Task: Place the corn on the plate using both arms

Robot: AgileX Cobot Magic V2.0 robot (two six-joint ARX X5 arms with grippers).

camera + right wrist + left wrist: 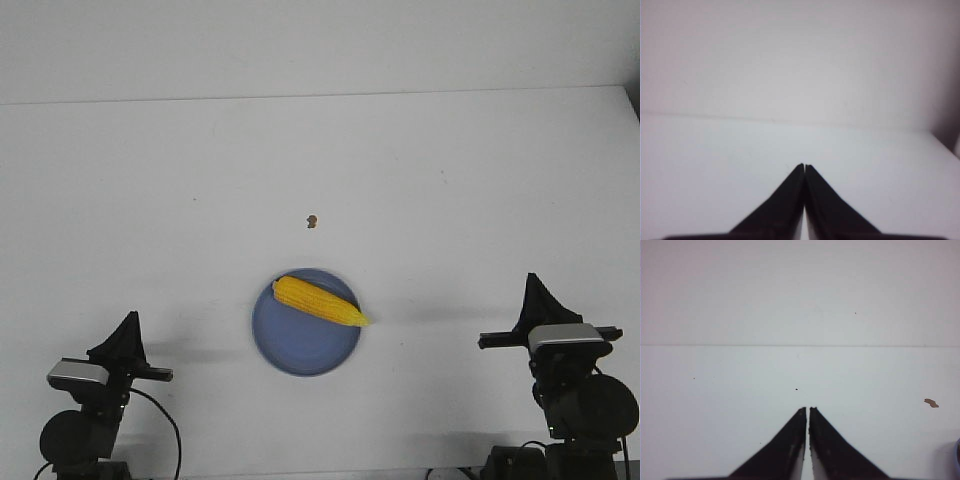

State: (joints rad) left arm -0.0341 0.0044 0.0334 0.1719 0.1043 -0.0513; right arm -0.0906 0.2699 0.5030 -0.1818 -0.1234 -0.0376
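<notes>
I see the corn [320, 301] lying on the plate [300, 352] at lower centre, tip overhanging the rim, with left gripper [128, 322] and right gripper [534, 285] pressed together, empty and well apart, so I judge placement done.

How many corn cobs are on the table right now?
1. The corn lies across the far part of the plate, its pointed tip reaching over the rim on the right.

the scene is evenly and brightly lit, with faint soft shadows. the right wrist view is rendered hazy, dimmed at the corners.
</notes>
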